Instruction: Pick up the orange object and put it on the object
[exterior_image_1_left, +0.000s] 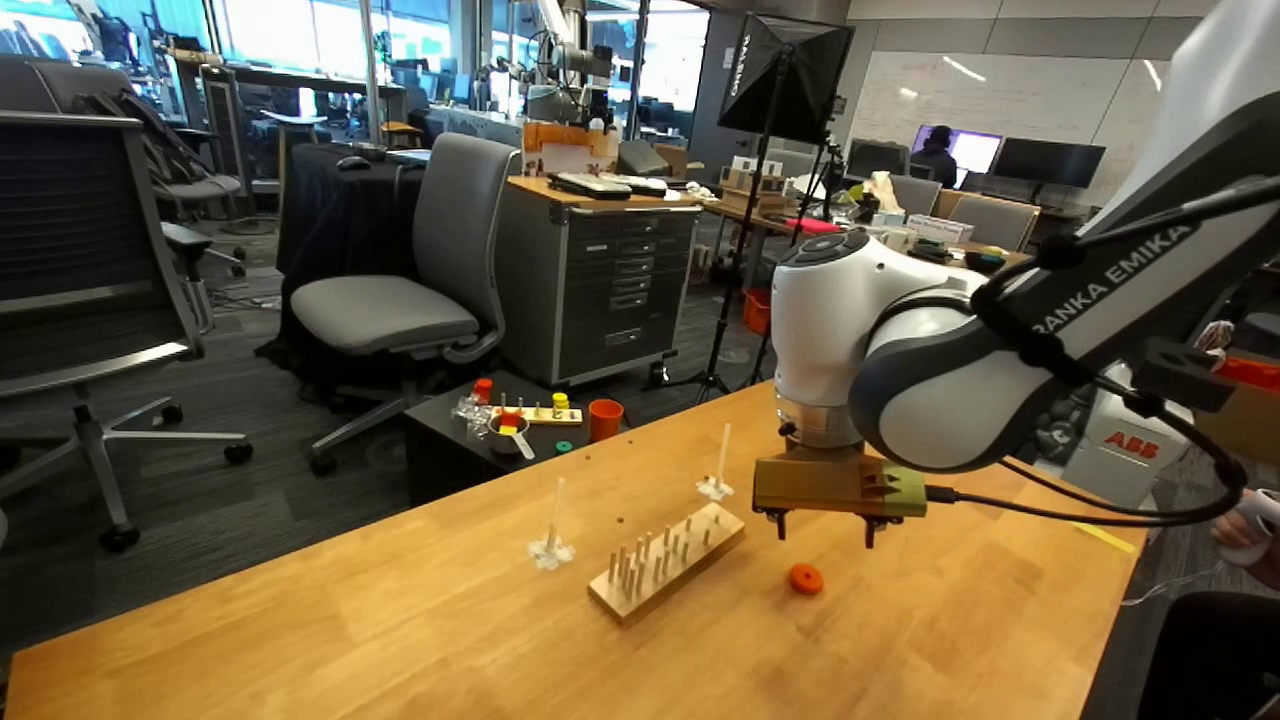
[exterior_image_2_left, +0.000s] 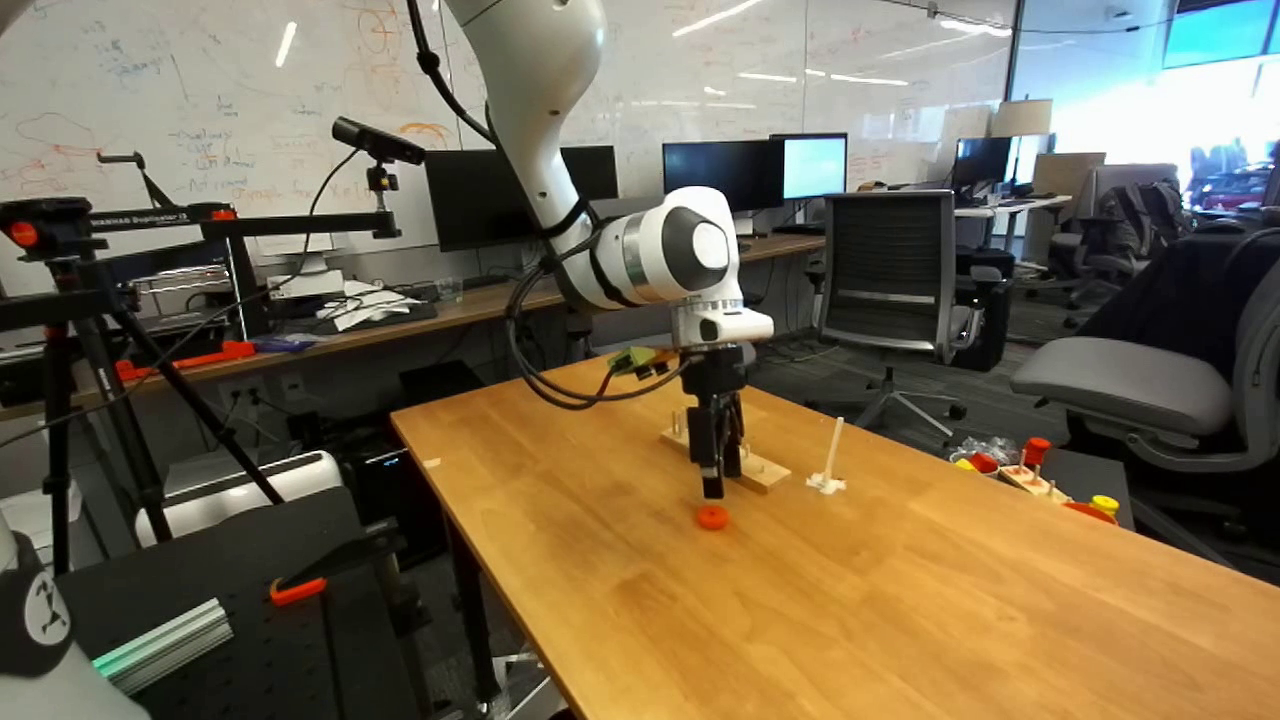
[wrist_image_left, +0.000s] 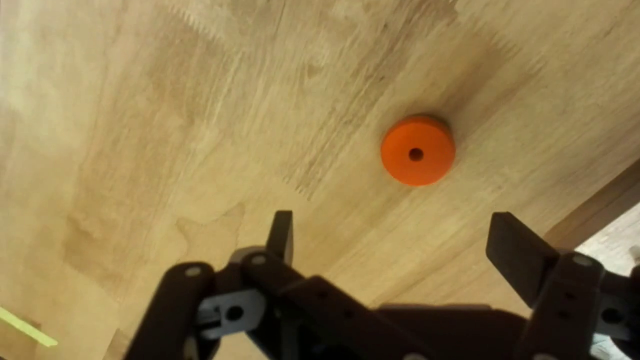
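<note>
An orange disc with a small centre hole lies flat on the wooden table. It shows in both exterior views (exterior_image_1_left: 806, 579) (exterior_image_2_left: 712, 517) and in the wrist view (wrist_image_left: 400, 162). My gripper (exterior_image_1_left: 826, 538) is open and empty, pointing down above the table close to the disc. It also shows in an exterior view (exterior_image_2_left: 722, 484). In the wrist view the fingers (wrist_image_left: 392, 214) are wide apart, and the disc lies beyond the fingertips, toward the right of the gap's middle. Which thing "the object" means is unclear. A wooden pegboard (exterior_image_1_left: 628, 606) with several short pegs stands beside the disc, partly hidden behind the gripper in an exterior view (exterior_image_2_left: 765, 474).
Two thin upright sticks (exterior_image_1_left: 557, 512) (exterior_image_1_left: 722, 458) are taped to the table beyond the pegboard; one shows in an exterior view (exterior_image_2_left: 833, 452). A low black side table (exterior_image_1_left: 440, 440) holds small coloured parts and an orange cup (exterior_image_1_left: 605, 420). A cable hangs from the arm.
</note>
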